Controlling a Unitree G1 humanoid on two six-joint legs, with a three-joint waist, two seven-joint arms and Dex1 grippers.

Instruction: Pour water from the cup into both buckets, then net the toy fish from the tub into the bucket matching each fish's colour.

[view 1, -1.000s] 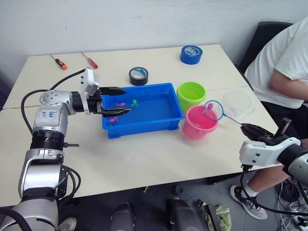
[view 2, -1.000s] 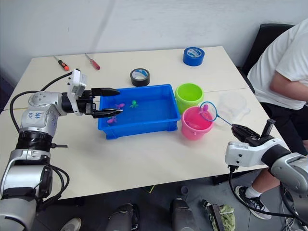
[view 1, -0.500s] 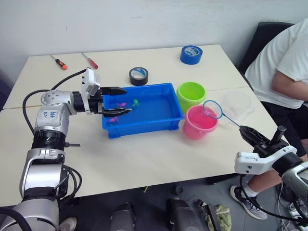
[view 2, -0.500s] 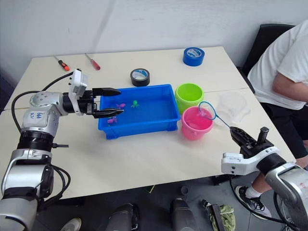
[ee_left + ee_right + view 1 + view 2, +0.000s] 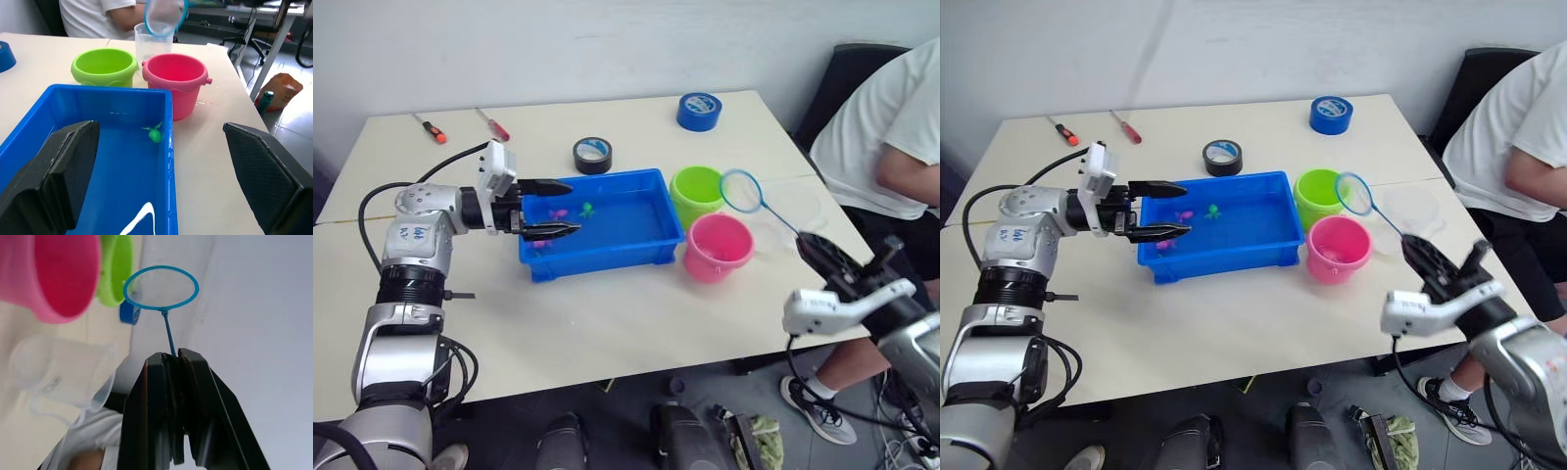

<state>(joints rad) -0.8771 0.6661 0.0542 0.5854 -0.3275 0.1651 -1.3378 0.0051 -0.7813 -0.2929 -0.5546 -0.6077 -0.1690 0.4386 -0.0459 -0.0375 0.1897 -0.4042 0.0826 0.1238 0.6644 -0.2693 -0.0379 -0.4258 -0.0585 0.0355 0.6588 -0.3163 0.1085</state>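
While your right gripper [image 5: 815,250] pinches the net [image 5: 741,190] handle, its hoop hangs above the green bucket [image 5: 697,191] and pink bucket [image 5: 718,247]; your left gripper [image 5: 560,207] gapes wide over the tub [image 5: 607,257].

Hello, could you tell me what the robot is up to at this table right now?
It is netting toy fish into coloured buckets. The right gripper, jaws shut on the handle, holds the net in the air above the green bucket and pink bucket. The left gripper, jaws open, sits at the end of the blue tub, where a few fish lie. The clear cup stands beside the buckets.
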